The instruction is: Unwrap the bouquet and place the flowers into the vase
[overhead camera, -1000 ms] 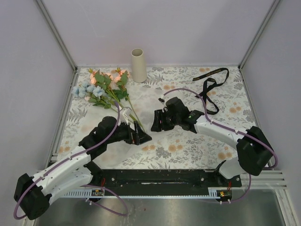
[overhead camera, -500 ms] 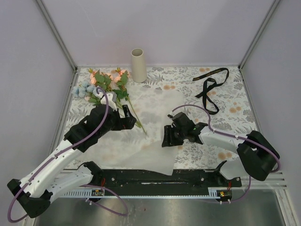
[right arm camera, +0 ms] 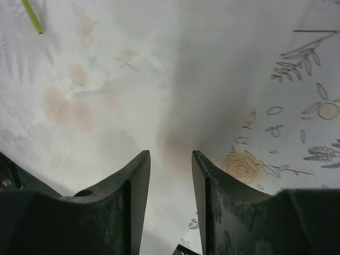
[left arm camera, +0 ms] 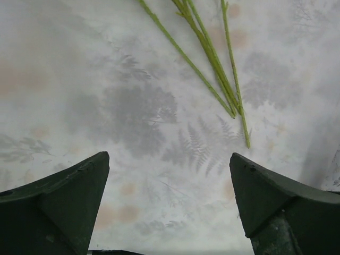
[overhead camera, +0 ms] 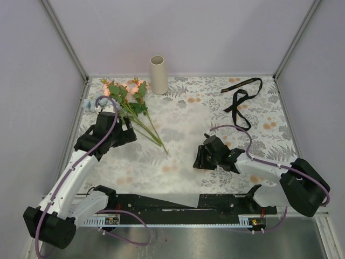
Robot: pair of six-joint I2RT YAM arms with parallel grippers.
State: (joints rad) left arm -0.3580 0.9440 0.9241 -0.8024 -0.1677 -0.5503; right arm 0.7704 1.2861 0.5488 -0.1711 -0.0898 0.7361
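Observation:
The bouquet lies undone. Its flowers (overhead camera: 126, 96), peach-pink and pale blue with green leaves, rest at the back left, their stems (left arm camera: 212, 58) fanning toward the middle over the thin white wrapping paper (overhead camera: 167, 129). The beige vase (overhead camera: 158, 74) stands upright at the back centre with nothing in it. My left gripper (overhead camera: 131, 136) (left arm camera: 169, 155) hangs wide open just short of the stem ends, holding nothing. My right gripper (overhead camera: 199, 160) (right arm camera: 170, 152) sits low over the paper's right part. Its jaws stand a narrow gap apart, with paper showing between them.
The black ribbon (overhead camera: 240, 97) lies loose at the back right. A floral tablecloth (right arm camera: 319, 111) covers the table beyond the paper's right edge. One stem tip (right arm camera: 33, 18) shows at the far left of the right wrist view. Metal frame posts flank the table.
My left arm swung back and left toward the stems. My right gripper pulled toward the near right with its jaws narrowing. The white paper now lies spread flat across the middle.

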